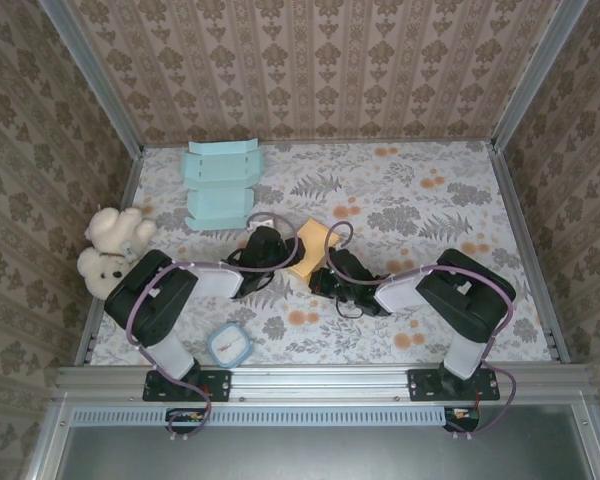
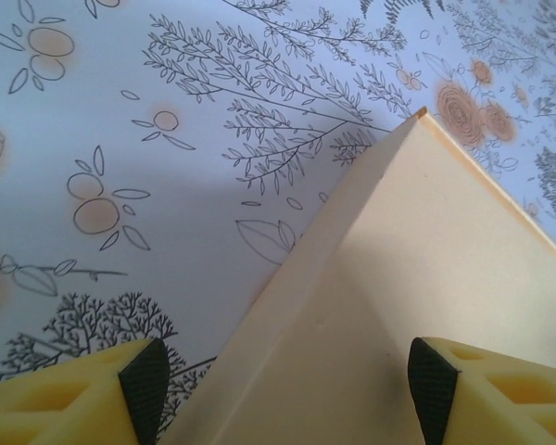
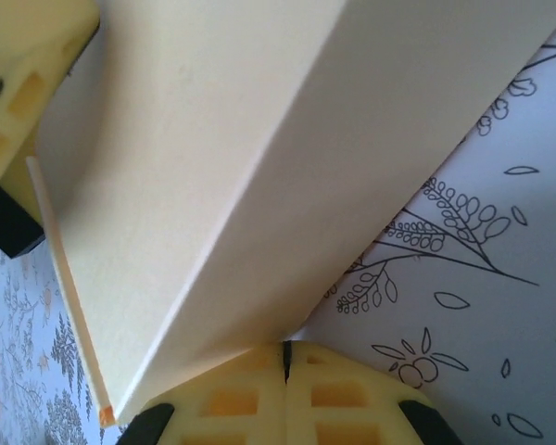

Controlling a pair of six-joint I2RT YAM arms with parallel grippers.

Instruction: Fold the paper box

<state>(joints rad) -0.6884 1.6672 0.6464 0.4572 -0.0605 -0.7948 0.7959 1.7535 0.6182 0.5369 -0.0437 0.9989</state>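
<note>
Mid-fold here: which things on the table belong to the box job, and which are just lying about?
Job in hand:
- yellow box
- left gripper, open over the box
- right gripper, shut at the box's edge

Lying about:
- flat blue box, untouched at the back
- teddy bear, at the left edge
- small blue clock, near the left arm's base

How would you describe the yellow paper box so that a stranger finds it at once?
On the floral table, look at the middle, between the left arm and the right arm. The yellow paper box sits there; the other paper box, at the back left, is pale blue.
</note>
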